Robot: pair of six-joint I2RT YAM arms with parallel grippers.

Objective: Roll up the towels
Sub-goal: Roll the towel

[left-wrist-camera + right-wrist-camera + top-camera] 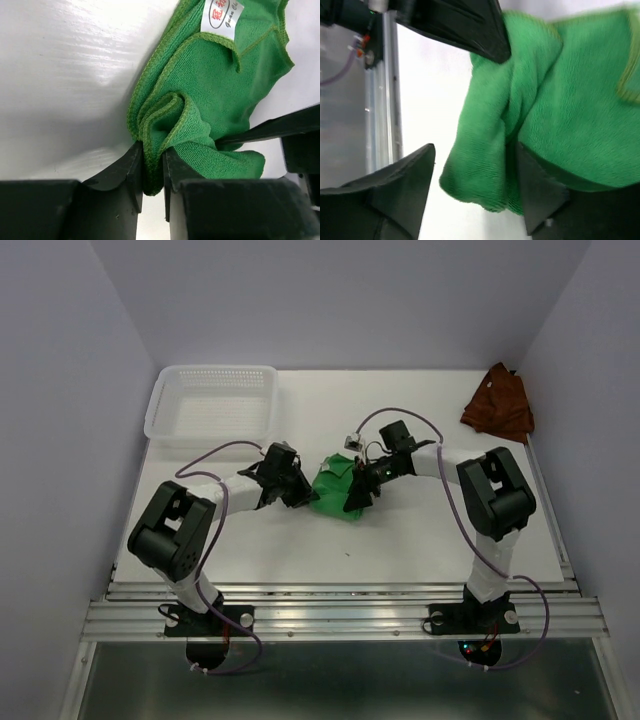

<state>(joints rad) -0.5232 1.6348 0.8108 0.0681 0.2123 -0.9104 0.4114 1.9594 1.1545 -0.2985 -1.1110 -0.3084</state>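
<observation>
The bright green towel point(335, 490) lies bunched at the middle of the table, between both grippers. My left gripper point(298, 492) is at its left edge and is shut on a folded hem of the green towel point(200, 100), whose white label faces up. My right gripper point(360, 495) is at its right side; its jaws stand open with a rolled fold of the green towel point(535, 100) between them, lying against the right finger point(540, 192). The rust reddish-brown towel point(498, 402) lies crumpled at the far right corner, away from both grippers.
A white perforated basket point(213, 405) stands at the far left of the table. Grey walls close in the table on the left, back and right. A metal rail point(340, 615) runs along the near edge by the arm bases.
</observation>
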